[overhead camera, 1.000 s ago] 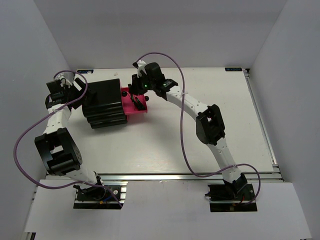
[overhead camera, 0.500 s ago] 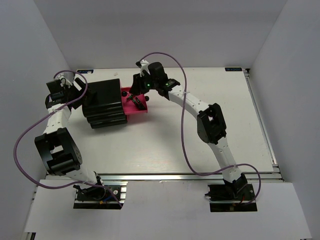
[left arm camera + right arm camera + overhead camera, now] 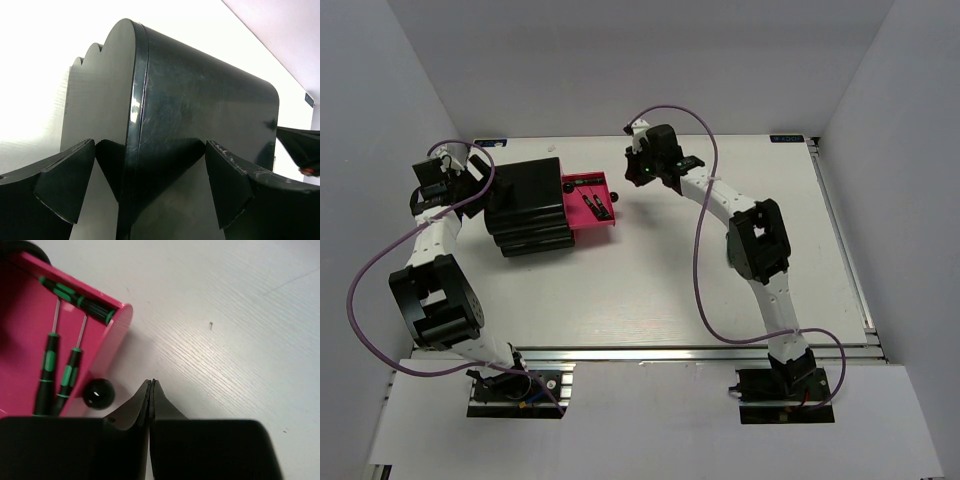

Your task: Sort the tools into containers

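Retreated right end effector (image 3: 151, 385) leaves open drawer (image 3: 590, 232), screwdrivers (image 3: 52, 365) unobstructed.

The right tool (image 3: 151, 390) hangs with its fingers pressed together over the white bench (image 3: 225, 330), just beside the black knob (image 3: 98, 394). The pink drawer (image 3: 22, 355) holds three slim screwdrivers (image 3: 47, 372).

A white table (image 3: 650, 280) (wood-grained up close) sits within plain white walls (image 3: 620, 60).
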Tool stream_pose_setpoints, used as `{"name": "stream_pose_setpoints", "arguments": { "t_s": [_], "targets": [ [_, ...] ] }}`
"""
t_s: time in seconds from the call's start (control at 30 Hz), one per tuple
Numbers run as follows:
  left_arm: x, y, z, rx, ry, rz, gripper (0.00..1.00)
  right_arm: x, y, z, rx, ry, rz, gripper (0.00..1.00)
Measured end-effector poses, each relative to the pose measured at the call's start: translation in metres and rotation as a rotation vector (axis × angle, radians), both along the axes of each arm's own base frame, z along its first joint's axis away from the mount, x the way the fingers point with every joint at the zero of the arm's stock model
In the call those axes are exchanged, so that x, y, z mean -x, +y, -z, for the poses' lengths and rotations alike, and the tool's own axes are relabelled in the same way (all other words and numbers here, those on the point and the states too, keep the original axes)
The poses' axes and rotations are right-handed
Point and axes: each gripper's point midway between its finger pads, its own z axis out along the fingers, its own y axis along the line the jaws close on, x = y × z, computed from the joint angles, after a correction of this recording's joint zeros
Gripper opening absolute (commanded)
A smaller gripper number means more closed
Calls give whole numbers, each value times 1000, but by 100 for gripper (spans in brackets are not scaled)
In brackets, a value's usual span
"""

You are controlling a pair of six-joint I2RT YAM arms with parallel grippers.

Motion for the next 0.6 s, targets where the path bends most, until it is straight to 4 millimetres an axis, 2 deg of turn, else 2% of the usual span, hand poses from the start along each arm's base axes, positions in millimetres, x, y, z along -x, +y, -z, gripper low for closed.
{"name": "stream_pose_setpoints", "arguments": {
  "t_s": [0.1, 0.23, 0.33, 0.43, 0.6],
  "targets": [
    [0, 0, 0, 0, 0, 0, 97, 2, -1, 25, 36, 26, -41, 0],
    [0, 0, 0, 1, 1, 0, 97, 16, 19, 56, 34, 69, -159, 0],
    [0, 0, 0, 1, 2, 1, 97, 29, 38, 69, 17, 89, -250, 0],
    [0, 0, 1, 1, 2, 1, 97, 38, 53, 68, -14, 90, -317, 0],
    [0, 0, 1, 3, 2, 3, 97, 45, 76, 36, -117, 47, -407, 0]
  ]
}}
